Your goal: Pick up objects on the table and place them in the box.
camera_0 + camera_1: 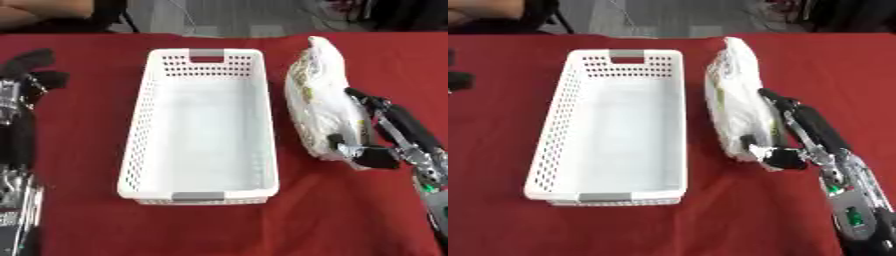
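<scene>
Right hand (pixel 372 135) curled round white bag (pixel 319 95) beside empty white basket (pixel 140 135); left hand (pixel 26 75) relaxed.

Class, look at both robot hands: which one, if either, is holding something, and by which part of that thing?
The right hand grips the white bag at its near end, thumb and fingers on it. The left hand holds nothing.

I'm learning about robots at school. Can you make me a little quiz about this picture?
1. True or false: the white basket has nothing in it.
2. Which hand is on the white packet? A left, B right.
3. What colour is the tablecloth?

Key: 1 true. 2 B; its fingers and thumb are around the packet's near end, and the left hand rests at the left edge. 3 red.
</scene>
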{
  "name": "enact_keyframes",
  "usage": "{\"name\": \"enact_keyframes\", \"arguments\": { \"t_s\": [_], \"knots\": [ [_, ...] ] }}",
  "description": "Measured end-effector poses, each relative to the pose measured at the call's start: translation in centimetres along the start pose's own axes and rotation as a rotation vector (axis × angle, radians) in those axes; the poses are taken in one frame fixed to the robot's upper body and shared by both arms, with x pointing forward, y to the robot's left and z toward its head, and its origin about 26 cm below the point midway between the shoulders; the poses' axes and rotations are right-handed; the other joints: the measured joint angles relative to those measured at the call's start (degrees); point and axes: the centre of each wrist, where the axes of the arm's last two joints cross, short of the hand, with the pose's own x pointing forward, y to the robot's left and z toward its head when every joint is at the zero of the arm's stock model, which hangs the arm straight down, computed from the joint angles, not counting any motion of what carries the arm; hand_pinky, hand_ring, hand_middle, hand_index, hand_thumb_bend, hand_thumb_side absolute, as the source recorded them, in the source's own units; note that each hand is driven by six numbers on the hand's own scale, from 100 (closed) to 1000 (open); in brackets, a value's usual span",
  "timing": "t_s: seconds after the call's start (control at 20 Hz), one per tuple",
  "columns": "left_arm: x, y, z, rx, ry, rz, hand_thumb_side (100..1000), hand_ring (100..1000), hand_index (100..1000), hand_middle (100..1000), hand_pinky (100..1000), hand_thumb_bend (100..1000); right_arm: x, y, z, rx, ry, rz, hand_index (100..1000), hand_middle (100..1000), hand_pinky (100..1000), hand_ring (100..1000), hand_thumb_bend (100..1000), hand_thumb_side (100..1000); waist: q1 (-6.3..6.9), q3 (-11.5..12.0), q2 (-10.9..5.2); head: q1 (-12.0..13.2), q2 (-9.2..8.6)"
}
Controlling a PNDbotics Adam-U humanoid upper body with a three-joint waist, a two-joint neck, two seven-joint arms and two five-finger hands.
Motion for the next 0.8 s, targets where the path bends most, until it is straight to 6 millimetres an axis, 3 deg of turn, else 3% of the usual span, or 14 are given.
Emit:
{"name": "enact_keyframes", "arguments": {
  "t_s": [0.05, 0.1, 0.15, 0.25, 0.8],
  "knots": [
    [0.00, 0.00, 0.00, 0.000, 0.000, 0.000, 1000, 605, 740, 785, 670, 100, 0.01, 0.01, 0.00, -0.007, -0.001, 0.002, 484, 266, 100, 256, 100, 144, 0.00, 0.0, 0.00, 0.0, 0.00],
    [0.00, 0.00, 0.00, 0.000, 0.000, 0.000, 1000, 605, 740, 785, 670, 100, 0.01, 0.02, 0.00, -0.017, -0.001, 0.005, 484, 266, 100, 256, 100, 144, 0.00, 0.0, 0.00, 0.0, 0.00],
    [0.00, 0.00, 0.00, 0.000, 0.000, 0.000, 1000, 605, 740, 785, 670, 100, 0.01, 0.03, 0.00, -0.028, -0.001, 0.007, 413, 184, 100, 176, 100, 153, 0.00, 0.0, 0.00, 0.0, 0.00],
    [0.00, 0.00, 0.00, -0.001, -0.001, 0.000, 1000, 605, 740, 785, 670, 100, 0.00, 0.07, 0.02, -0.052, 0.004, 0.009, 342, 101, 100, 100, 100, 138, 0.00, 0.0, 0.00, 0.0, 0.00],
    [0.00, 0.00, 0.00, -0.001, -0.001, 0.000, 1000, 605, 740, 785, 670, 100, -0.21, 0.42, 0.18, -0.122, 0.044, -0.010, 292, 100, 100, 100, 100, 100, 0.00, 0.0, 0.00, 0.0, 0.00]
  ]
}}
